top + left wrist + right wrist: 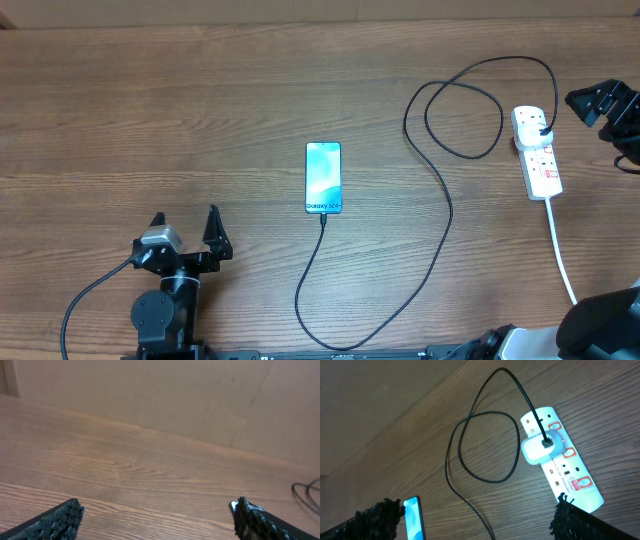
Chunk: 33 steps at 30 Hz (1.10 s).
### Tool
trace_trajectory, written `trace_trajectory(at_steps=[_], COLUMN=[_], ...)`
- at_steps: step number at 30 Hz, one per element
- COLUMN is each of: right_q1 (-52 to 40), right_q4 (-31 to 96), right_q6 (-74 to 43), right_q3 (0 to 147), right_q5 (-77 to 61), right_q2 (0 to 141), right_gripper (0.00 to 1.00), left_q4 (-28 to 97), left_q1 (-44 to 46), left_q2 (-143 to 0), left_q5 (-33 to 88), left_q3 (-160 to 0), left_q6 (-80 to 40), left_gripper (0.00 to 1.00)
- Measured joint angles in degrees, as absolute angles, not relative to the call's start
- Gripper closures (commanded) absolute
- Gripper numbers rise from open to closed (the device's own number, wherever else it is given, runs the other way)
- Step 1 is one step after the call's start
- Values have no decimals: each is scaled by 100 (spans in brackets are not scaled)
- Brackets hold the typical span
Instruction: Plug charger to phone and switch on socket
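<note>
The phone (323,177) lies flat mid-table with its teal screen lit, and its corner also shows in the right wrist view (415,517). The charger cable (445,215) meets the phone's near edge, curves round the front of the table and loops back to a white adapter (537,447) seated in the socket (540,160). The socket (570,472) is a white strip with red-marked switches. My right gripper (592,100) hovers open just right of the strip, with nothing between its fingers (575,520). My left gripper (185,218) is open and empty at the front left, far from everything.
The strip's thick white cord (562,250) runs toward the front right edge. A brown board wall (160,395) stands behind the table. A bit of black cable (306,492) shows at the right edge of the left wrist view.
</note>
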<state>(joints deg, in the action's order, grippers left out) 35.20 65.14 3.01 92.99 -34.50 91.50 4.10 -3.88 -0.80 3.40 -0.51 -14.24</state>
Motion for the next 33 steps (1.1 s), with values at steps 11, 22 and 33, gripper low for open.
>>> trace_trajectory(at_steps=[11, 22, 33], right_q1=[3520, 3520, 3522], right_q4=[6517, 6519, 6517], right_q6=[303, 301, 303], right_q3=[9299, 9299, 9299], right_q5=[-3448, -3450, -3448], right_q2=[9150, 9150, 9150], right_gripper=[0, 0, 0], left_q4=[408, 403, 403], left_q1=[-390, -390, -390], left_q2=[-75, -75, -75], left_q5=[458, 456, 456], left_q3=[-51, -51, -51], left_q6=[-390, -139, -126], left_gripper=[0, 0, 0])
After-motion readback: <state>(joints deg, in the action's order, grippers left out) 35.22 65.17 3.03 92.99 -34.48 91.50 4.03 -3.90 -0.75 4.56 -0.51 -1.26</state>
